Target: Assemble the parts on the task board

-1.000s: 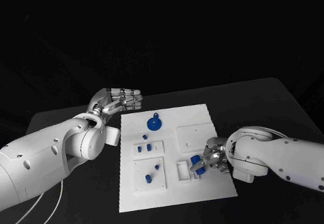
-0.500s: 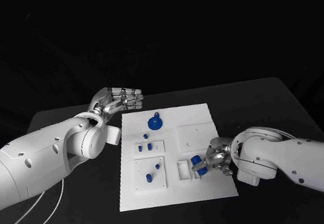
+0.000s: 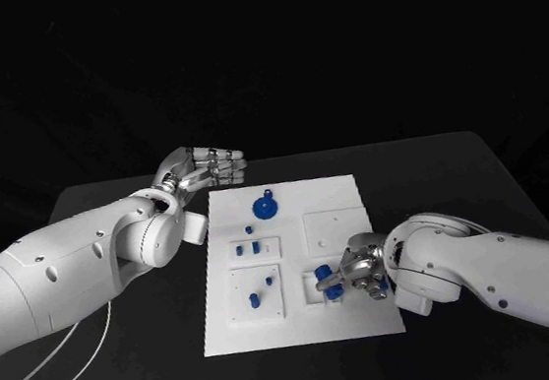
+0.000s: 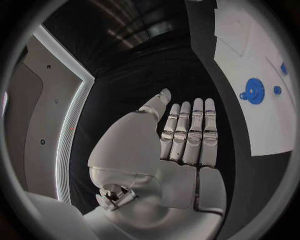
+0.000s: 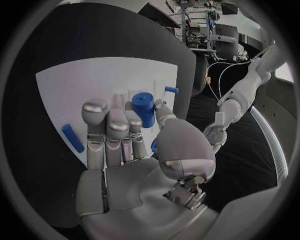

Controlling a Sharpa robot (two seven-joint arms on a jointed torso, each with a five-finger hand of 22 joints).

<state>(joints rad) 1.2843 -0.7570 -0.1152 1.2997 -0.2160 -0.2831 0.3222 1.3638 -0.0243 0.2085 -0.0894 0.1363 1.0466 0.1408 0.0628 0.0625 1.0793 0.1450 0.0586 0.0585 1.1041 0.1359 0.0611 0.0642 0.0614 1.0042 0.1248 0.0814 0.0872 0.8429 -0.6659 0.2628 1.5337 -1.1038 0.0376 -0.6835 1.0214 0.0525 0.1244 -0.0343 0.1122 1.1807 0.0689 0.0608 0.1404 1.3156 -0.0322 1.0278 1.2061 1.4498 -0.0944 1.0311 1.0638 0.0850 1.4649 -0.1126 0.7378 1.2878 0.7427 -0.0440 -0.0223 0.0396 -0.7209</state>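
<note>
The white task board [image 3: 327, 191] lies mid-table. My right hand [image 3: 358, 273] hovers over its near right part and pinches a blue cylinder [image 3: 324, 274] between thumb and fingers; the right wrist view shows that cylinder [image 5: 144, 108] at my fingertips [image 5: 95, 108], above the board [image 5: 75, 82]. A blue peg [image 5: 72, 138] lies flat on the board beside the hand. My left hand [image 3: 208, 169] floats off the board's far left corner, fingers straight, holding nothing. A blue round disc [image 3: 262, 210] sits on the far part of the board, also visible as the disc [image 4: 254, 91] in the left wrist view.
Several small blue pieces stand in the board's left blocks, such as a pair [image 3: 245, 250] and a peg [image 3: 252, 302]. A raised white square block [image 3: 335, 227] lies just beyond my right hand. Black table [image 3: 446, 180] surrounds the board.
My right hand has shifted slightly left over the board, carrying the blue cylinder with it. The left hand has stayed put.
</note>
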